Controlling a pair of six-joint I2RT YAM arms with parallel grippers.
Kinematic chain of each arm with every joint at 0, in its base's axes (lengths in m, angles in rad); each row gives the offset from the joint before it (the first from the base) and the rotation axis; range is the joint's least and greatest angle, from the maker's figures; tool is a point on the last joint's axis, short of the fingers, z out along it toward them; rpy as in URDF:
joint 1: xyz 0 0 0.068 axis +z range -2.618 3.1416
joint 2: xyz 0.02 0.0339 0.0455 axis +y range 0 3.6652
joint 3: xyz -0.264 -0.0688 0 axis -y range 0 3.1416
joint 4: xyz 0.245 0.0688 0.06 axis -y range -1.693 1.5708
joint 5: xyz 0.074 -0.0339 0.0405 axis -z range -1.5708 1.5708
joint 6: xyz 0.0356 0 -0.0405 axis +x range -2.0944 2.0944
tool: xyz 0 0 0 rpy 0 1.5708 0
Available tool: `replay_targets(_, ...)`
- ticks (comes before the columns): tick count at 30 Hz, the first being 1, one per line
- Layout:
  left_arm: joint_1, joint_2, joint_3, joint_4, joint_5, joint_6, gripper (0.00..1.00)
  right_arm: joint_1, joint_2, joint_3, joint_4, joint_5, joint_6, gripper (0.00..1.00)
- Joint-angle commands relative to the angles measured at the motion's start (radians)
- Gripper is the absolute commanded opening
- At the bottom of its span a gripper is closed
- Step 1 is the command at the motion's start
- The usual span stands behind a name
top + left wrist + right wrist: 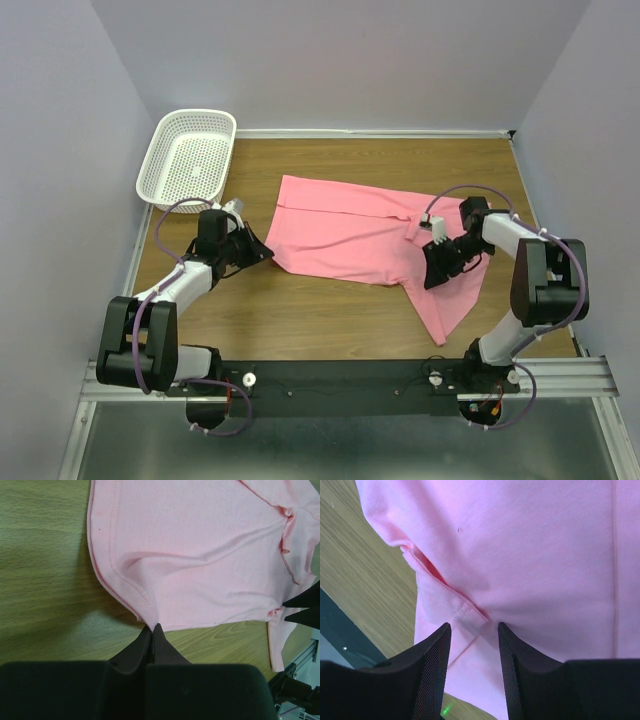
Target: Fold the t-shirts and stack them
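A pink t-shirt point(350, 232) lies spread on the wooden table, one part trailing toward the near right. My left gripper point(264, 255) sits at its left corner. In the left wrist view the left gripper point(152, 626) is shut on the t-shirt point(200, 555), pinching the hem corner, and the cloth puckers toward the tips. My right gripper point(433, 274) hovers over the shirt's right side. In the right wrist view the right gripper point(474, 628) is open, its fingers straddling a stitched sleeve hem of the t-shirt point(520, 555) with nothing pinched.
A white mesh basket point(188, 158) stands at the table's far left corner. Bare wood point(330, 320) shows between the shirt and the black rail at the near edge. Grey walls enclose the table on three sides. The right fingers point(303, 608) appear at the edge of the left wrist view.
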Motion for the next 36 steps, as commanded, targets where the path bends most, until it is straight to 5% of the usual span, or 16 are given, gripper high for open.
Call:
replay_targets(1, 0.000, -0.013, -0.002, 0.017, 0.021, 0.015, 0.00, 0.016, 0.021, 0.029, 0.026, -0.041, 0.014, 0.50)
replay_targets(12, 0.001, -0.012, -0.002, 0.017, 0.023, 0.015, 0.00, 0.046, 0.009, 0.032, 0.023, -0.056, 0.013, 0.37)
replay_targets(21, 0.001, -0.013, -0.001, 0.015, 0.018, 0.015, 0.00, 0.054, -0.072, 0.046, -0.001, -0.046, 0.011, 0.09)
replay_targets(36, 0.001, -0.042, 0.007, 0.003, 0.009, 0.013, 0.00, 0.054, -0.350, 0.071, -0.069, 0.065, -0.019, 0.01)
